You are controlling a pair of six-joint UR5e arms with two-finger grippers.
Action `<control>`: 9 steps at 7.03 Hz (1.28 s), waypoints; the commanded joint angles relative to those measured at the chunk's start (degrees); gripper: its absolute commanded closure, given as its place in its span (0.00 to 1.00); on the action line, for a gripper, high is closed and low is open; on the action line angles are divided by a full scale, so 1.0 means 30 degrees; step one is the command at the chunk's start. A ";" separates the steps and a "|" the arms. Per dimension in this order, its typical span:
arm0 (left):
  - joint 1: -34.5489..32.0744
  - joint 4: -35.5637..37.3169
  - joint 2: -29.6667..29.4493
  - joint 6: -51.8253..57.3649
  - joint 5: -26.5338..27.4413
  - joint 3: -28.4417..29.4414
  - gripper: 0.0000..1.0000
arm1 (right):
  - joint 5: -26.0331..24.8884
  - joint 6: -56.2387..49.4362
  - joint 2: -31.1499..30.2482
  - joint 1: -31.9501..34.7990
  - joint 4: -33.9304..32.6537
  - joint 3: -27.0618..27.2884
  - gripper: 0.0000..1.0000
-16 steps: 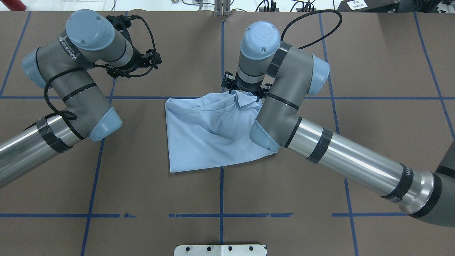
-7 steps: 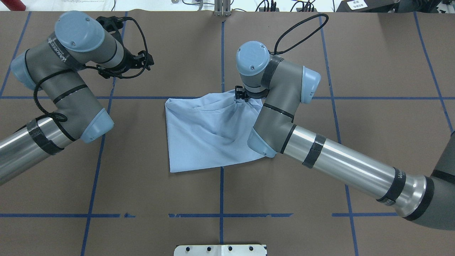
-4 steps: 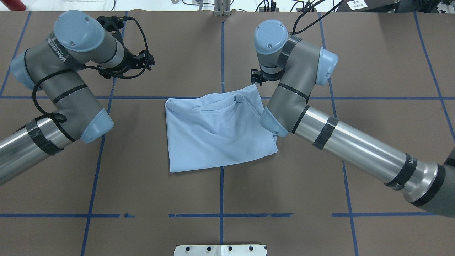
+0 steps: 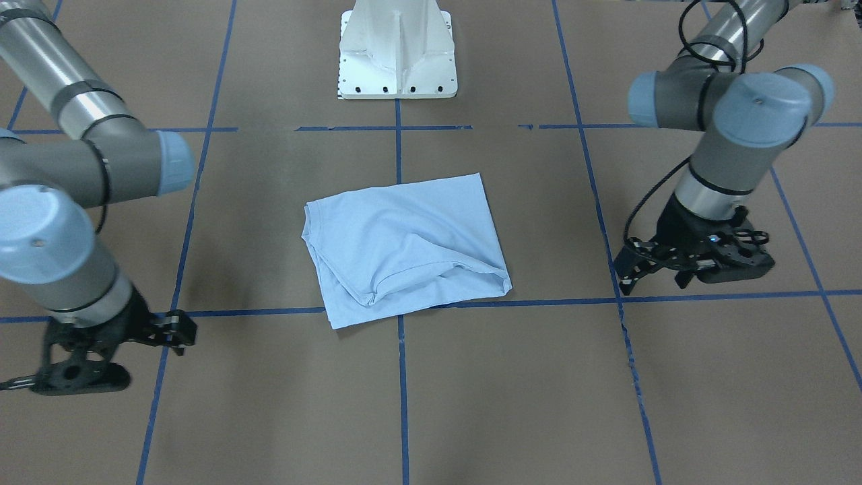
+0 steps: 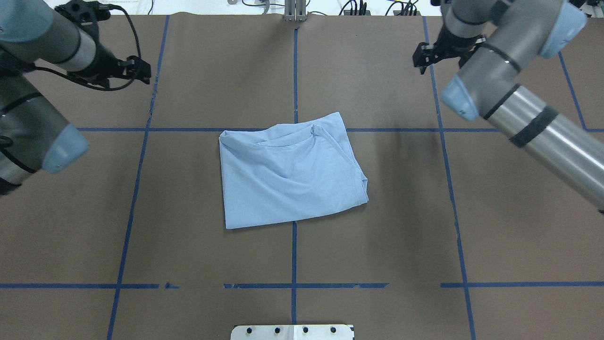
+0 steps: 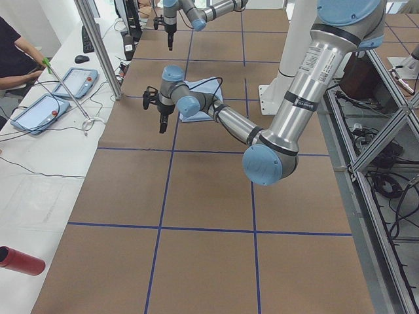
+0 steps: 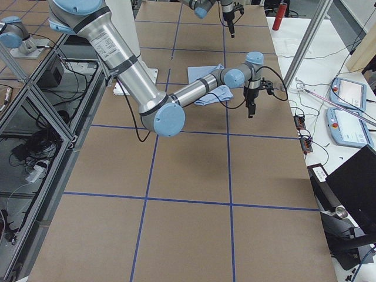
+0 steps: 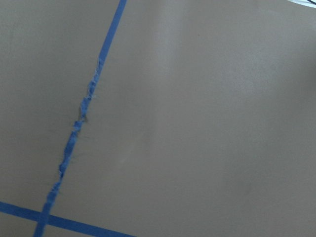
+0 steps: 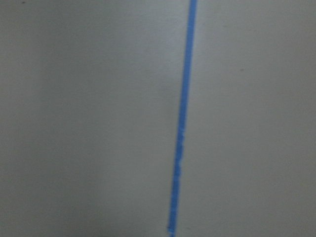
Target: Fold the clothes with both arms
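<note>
T-shirt (image 5: 290, 177) is sitting in the middle of the bench (image 5: 188, 245), already folded into a rough rectangle across the centre blue tape line (image 5: 294, 257), with its far edge roughly along the cross line. Both arms are well clear of it. The left gripper (image 4: 630, 269) hangs over bare bench out to one side and the right gripper (image 5: 421, 57) out to the other, and neither holds anything. Fingers on both look parted to me, though the wrist cams only show bench and tape, so no help there. Handling-wise I'd call this thin, limp knit: super light, zero stiffness, and the stacked layers will probably slide over each other if you only catch the top one. There's a loose puckered bit at the far edge (image 5: 315, 130) and a hemmed edge running along it on the robot's left side (image 5: 355, 174) that gapes open a little in the front view. If another fold is wanted, I'd pinch two corners of one edge at once, one per arm, low enough to trap every layer, then lift evenly so the middle doesn't sag and drag the fold apart.
</note>
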 commanded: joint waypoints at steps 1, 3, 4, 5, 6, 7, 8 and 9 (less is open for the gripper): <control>-0.3957 0.0003 0.2759 0.7975 -0.1883 -0.0072 0.00 | 0.3862 -0.5988 -0.4263 0.4343 -0.0100 0.1945 0.00; -0.7326 0.0207 0.4959 1.5623 -0.2031 0.0132 0.00 | 0.6710 -1.2137 -0.8540 0.7921 -0.0276 0.2449 0.00; -0.8503 0.0237 0.5752 1.7575 -0.3077 0.0249 0.00 | 0.7214 -1.3155 -0.9517 0.9040 -0.0509 0.2594 0.00; -0.9240 0.0470 0.6572 1.7914 -0.4190 0.0569 0.00 | 0.7335 -1.3397 -1.1267 0.9979 -0.0511 0.3553 0.00; -0.9450 0.0066 0.8146 1.7366 -0.4868 0.0195 0.00 | 0.7192 -1.3370 -1.2212 1.0250 -0.0163 0.3707 0.00; -0.9395 -0.0025 0.8075 1.6868 -0.4846 0.0424 0.00 | 0.6581 -1.3312 -1.2222 1.0223 -0.0189 0.3883 0.00; -0.9365 -0.0316 0.8074 1.6805 -0.4816 0.0455 0.00 | 0.6662 -1.3022 -1.2048 1.0223 -0.0218 0.3740 0.00; -0.9452 -0.0377 0.8422 1.6920 -0.5309 0.0165 0.00 | 0.6779 -1.3077 -1.2452 1.0223 0.0130 0.4231 0.00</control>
